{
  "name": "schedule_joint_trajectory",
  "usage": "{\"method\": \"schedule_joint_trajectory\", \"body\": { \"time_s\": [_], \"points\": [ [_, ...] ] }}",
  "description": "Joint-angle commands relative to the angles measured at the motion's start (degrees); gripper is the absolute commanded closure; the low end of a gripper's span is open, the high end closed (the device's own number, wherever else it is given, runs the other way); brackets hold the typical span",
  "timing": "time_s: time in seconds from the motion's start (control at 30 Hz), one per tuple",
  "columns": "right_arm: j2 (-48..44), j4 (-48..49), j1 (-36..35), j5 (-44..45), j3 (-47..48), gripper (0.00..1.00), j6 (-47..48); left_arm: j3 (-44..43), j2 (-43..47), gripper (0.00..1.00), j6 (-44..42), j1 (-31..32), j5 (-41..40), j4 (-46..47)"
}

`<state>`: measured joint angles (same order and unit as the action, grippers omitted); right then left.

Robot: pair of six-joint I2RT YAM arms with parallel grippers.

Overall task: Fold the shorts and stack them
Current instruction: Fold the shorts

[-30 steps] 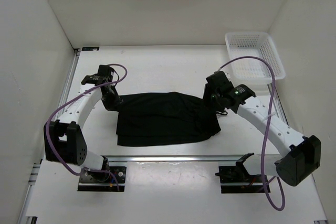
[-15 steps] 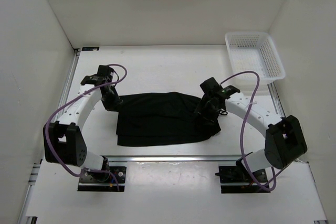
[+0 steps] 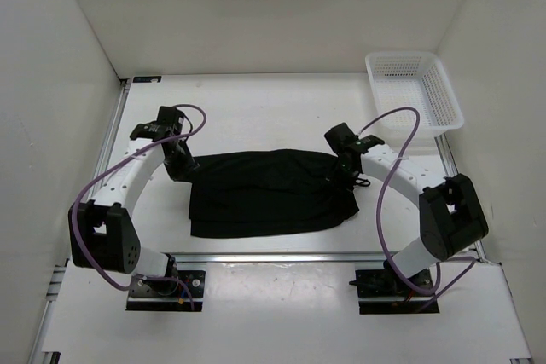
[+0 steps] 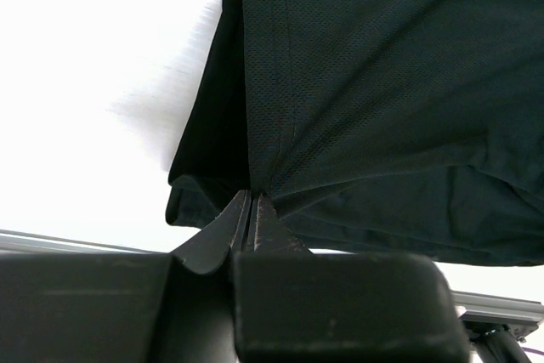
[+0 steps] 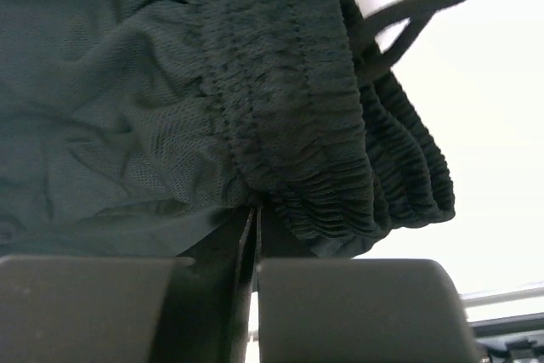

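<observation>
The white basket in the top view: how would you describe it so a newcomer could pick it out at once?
Start from the white table and go to its far right corner, beside the right wall. The basket sits there, a white rectangular tub with latticed sides. It is the only rigid container, well apart from the soft black shorts spread mid-table.
</observation>
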<state>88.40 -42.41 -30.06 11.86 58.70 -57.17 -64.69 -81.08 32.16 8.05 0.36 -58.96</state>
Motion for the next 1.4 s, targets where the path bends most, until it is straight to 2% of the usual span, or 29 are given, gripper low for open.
{"method": "schedule_joint_trajectory", "body": {
  "time_s": [0.0,0.3,0.53,0.63,0.77,0.9,1.07,1.2,1.37],
  "points": [
    [-3.4,0.5,0.1,3.7,2.7,1.0,1.9,-3.6,2.2,0.9,-0.9,0.2,-0.4,-1.0],
    [-10.3,-2.1,0.6,11.2,5.7,1.0,6.3,-19.8,0.0,0.9,-3.9,-3.4,2.9,-6.8],
    [-15.8,1.6,1.2,13.9,3.3,1.0,12.5,-19.9,1.9,0.9,-5.6,-8.8,9.5,-5.9],
    [-12.4,2.9,2.6,13.1,7.0,1.0,14.6,-22.8,-2.8,0.9,-5.6,-8.8,11.1,-4.8],
    [-6.8,4.7,4.6,13.1,14.3,1.0,18.6,-31.6,-9.9,0.9,-5.6,-8.8,11.9,-4.0],
    [0.0,5.9,6.0,12.6,22.9,1.0,21.9,-46.2,-18.0,0.9,-5.6,-8.8,11.9,-4.6],
    [9.1,6.5,8.3,12.0,32.0,1.0,23.9,-56.6,-28.8,0.9,-6.8,-9.4,12.5,-5.9],
    [14.6,7.0,9.7,11.4,36.3,1.0,23.9,-62.2,-35.0,0.9,-7.3,-9.4,12.5,-5.3],
    [17.5,7.0,12.3,9.0,38.8,1.0,23.9,-74.7,-43.7,0.9,-7.8,-9.9,12.5,-4.8]
  ]
}}
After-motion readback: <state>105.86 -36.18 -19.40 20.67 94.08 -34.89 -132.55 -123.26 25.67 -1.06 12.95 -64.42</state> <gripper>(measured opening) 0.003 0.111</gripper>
